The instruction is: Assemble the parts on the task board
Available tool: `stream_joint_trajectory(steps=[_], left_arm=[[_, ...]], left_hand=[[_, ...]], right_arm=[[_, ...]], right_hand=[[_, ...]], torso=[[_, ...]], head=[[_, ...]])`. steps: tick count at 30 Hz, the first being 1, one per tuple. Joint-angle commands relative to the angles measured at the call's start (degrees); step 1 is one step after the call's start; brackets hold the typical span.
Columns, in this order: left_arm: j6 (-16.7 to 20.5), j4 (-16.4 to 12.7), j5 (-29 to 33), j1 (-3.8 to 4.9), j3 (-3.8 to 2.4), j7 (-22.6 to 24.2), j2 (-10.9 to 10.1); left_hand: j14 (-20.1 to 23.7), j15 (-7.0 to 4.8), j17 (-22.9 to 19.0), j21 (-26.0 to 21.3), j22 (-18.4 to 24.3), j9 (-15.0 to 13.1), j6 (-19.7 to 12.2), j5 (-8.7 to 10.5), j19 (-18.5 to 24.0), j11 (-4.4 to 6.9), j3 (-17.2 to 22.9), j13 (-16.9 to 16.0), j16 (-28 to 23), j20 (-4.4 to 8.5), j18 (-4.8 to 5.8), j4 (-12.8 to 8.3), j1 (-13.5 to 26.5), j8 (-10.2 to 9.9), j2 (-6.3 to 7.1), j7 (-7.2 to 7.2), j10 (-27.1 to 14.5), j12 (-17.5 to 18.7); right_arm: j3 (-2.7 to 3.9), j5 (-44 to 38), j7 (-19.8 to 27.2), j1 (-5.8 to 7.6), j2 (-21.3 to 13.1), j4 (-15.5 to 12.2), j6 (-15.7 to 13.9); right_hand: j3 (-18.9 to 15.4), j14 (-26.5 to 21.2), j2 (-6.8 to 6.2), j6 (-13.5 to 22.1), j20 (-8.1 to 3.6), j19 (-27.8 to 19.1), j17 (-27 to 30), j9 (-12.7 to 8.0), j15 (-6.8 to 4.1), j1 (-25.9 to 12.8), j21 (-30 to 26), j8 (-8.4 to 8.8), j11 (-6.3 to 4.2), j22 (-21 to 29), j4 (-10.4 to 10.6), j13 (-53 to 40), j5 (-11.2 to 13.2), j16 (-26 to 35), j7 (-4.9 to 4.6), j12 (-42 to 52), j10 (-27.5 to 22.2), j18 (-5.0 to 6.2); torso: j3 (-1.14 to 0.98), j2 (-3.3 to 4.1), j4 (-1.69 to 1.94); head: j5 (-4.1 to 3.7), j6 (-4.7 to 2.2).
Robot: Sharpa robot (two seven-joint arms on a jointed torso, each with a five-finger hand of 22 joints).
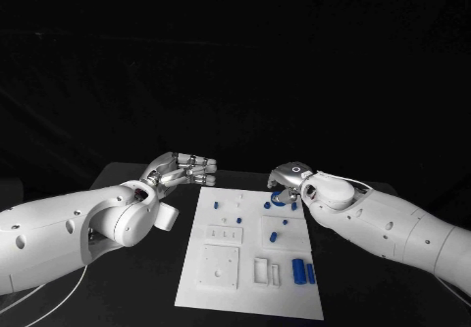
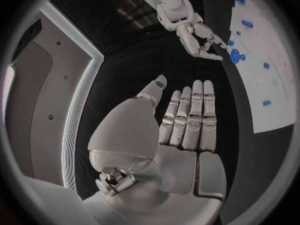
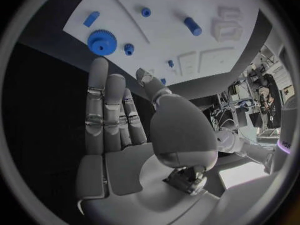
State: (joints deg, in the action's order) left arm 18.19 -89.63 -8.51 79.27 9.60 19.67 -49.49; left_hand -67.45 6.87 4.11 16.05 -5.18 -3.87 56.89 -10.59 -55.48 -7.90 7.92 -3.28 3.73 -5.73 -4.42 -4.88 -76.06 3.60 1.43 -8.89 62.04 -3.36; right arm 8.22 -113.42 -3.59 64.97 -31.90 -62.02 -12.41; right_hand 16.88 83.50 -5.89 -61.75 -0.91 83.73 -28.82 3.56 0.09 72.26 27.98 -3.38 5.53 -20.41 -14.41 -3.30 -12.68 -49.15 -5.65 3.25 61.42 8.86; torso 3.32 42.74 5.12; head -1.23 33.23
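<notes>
Both hands are empty with fingers apart: left hand hovers off the task board, right hand over its far corner by the blue gear. Blue parts lie on the board.

A: What are the arms like?
B: The left white arm and right white arm are smooth, rounded glossy shells with small dark screw holes dotted along them, and a thin pale cable trails under the left one

A: And the hands?
B: The left silver many-fingered hand and right silver many-fingered hand are metallic, with segmented fingers, paler fingertip pads and a bulbous grey thumb base
</notes>
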Motion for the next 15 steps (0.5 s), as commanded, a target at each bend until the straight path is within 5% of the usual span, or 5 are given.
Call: stream_joint_trajectory(steps=[1,11,15], left_arm=[[-1.23,-0.92,-0.28,0.39,-0.14,0.99,-0.24],[-1.25,-2.56,-0.05,0.82,-0.33,0.93,-0.59],[-1.29,-2.81,0.02,0.88,-0.36,0.84,-0.66]], left_hand=[[0.15,-0.20,-0.07,-0.31,0.05,0.05,-0.27,0.29,-0.23,-0.06,-0.38,-0.08,-0.02,-0.12,0.29,-0.09,0.06,0.01,-0.56,0.05,0.19,-0.05],[0.57,-0.05,-0.09,-0.57,0.42,0.05,-0.43,0.32,-0.18,-0.18,-0.54,-0.08,-0.03,-0.27,0.25,-0.07,0.08,0.00,-0.54,-0.01,-0.16,-0.06],[0.66,-0.01,-0.09,-0.65,0.51,0.05,-0.49,0.35,-0.16,-0.23,-0.62,-0.08,-0.03,-0.32,0.24,-0.04,0.12,0.00,-0.54,-0.03,-0.27,-0.06]], right_arm=[[0.03,-2.71,-1.00,-0.05,0.59,0.72,0.51],[0.03,-2.90,-0.47,-0.36,2.18,3.08,0.13],[0.03,-2.93,-0.36,-0.56,2.71,3.97,0.12]], right_hand=[[0.50,-0.44,-0.31,0.38,-0.02,0.38,0.10,-0.01,0.10,0.06,0.00,-0.15,-0.01,-0.31,-0.13,-0.02,0.26,-0.37,-0.05,0.08,-0.51,0.27],[2.29,-0.53,-0.30,0.79,-0.09,0.50,0.15,-0.01,0.03,0.00,-0.15,-0.16,-0.14,-1.54,-0.67,0.00,1.32,-1.09,-0.04,0.05,-0.43,0.25],[4.35,-0.56,-0.65,1.83,-0.04,0.31,0.24,-0.02,0.08,0.92,0.01,-0.16,-0.11,-2.48,-1.25,0.00,3.61,-1.26,0.33,0.06,-0.78,0.46]], torso=[[0.19,0.81,0.24],[0.53,1.94,0.60],[0.71,2.34,0.66]], head=[[-0.33,-0.16],[-0.64,-0.58],[-0.90,-0.88]])
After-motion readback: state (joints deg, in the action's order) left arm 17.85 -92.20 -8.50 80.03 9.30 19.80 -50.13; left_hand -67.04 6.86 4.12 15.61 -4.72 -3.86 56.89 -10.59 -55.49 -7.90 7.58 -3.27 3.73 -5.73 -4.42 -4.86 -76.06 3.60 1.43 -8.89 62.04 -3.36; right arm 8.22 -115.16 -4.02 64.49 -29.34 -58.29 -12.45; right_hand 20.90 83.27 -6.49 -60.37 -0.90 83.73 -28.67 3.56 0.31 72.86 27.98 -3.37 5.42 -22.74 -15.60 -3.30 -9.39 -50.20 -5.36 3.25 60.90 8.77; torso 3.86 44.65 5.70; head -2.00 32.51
